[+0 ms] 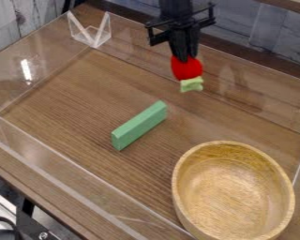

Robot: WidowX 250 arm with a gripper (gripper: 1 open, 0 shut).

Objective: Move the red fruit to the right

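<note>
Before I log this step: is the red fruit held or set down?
Held: the pincer is shut on the red fruit, green cap pointing down above the table.

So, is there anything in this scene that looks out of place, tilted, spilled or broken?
Nothing stands out. The small red strawberry-like toy hangs leafy cap down between the gripper's shut fingers. The long green rectangular block lies flat and the round wooden bowl sits upright; nothing looks spilled or damaged.

Looks like a robot lab test cell, not a home. Wood-grain surface [78, 103] fenced by low clear acrylic walls [65, 202], black robot arm [180, 19] mounted over it, toy props only: green block [139, 125], wooden bowl [234, 190]. Grey plank wall [259, 28] behind.
</note>
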